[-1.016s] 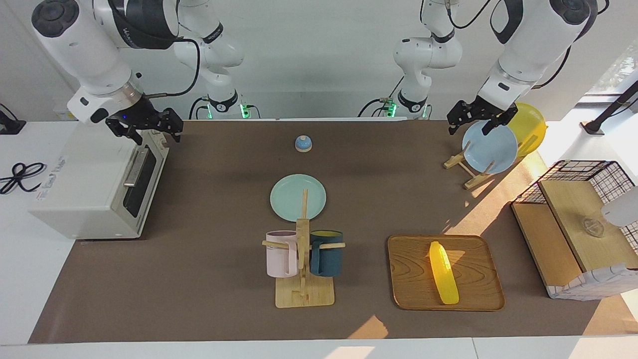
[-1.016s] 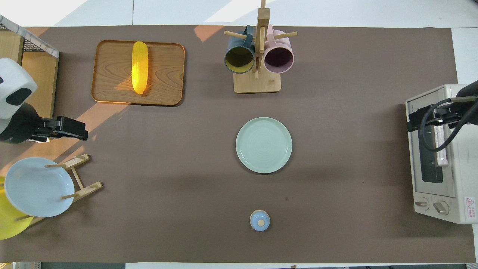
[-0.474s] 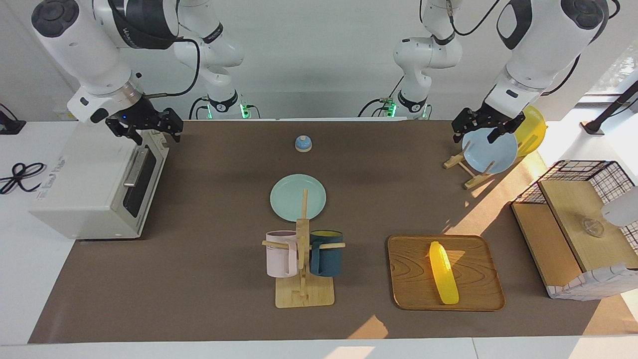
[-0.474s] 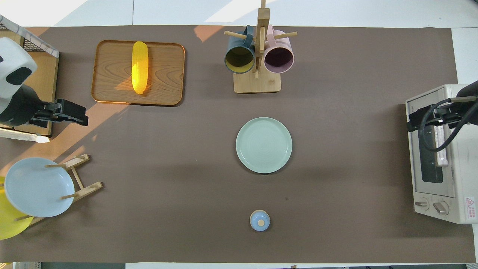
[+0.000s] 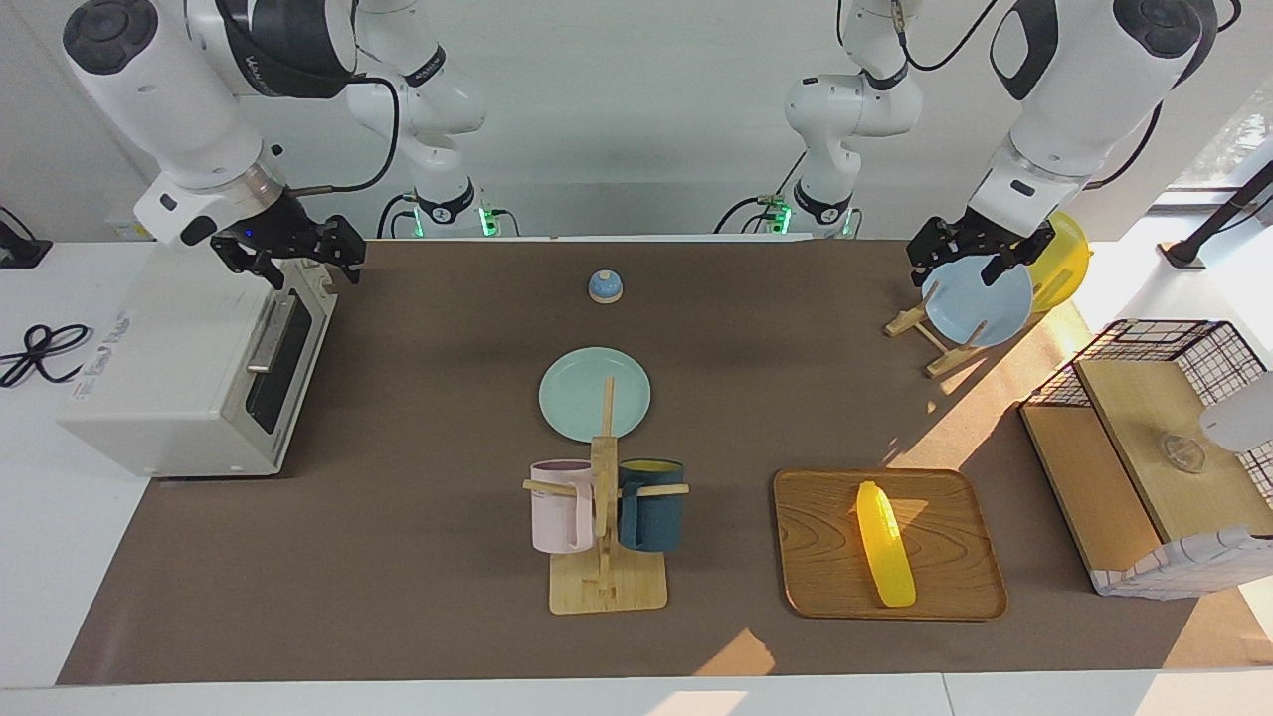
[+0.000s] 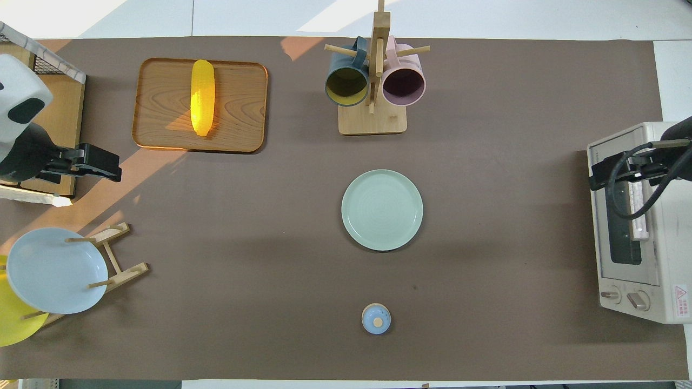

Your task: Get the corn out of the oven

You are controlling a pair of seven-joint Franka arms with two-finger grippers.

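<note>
The corn [image 5: 884, 545] lies on a wooden tray [image 5: 816, 557] toward the left arm's end of the table; it also shows in the overhead view [image 6: 203, 97], and so does the tray [image 6: 243, 108]. The white oven [image 5: 179, 378] stands at the right arm's end with its dark glass door shut, also seen from overhead [image 6: 654, 270]. My right gripper [image 5: 303, 268] is open and empty over the oven's top front edge, as the overhead view [image 6: 597, 178] shows. My left gripper [image 5: 953, 270] is open and empty, raised over the plate rack; from overhead it [image 6: 111, 167] shows beside the basket.
A mug rack [image 5: 605, 527] with a pink and a dark blue mug stands mid-table. A green plate [image 5: 582, 398] and a small blue bell [image 5: 605, 286] lie nearer the robots. A blue plate [image 5: 980, 303] and a yellow plate [image 5: 1059, 259] lean in a wooden rack. A black wire basket [image 5: 1154, 438] stands at the left arm's end.
My left gripper has moved a little away from the robots, toward the basket. The right gripper, the corn and the oven have not moved.
</note>
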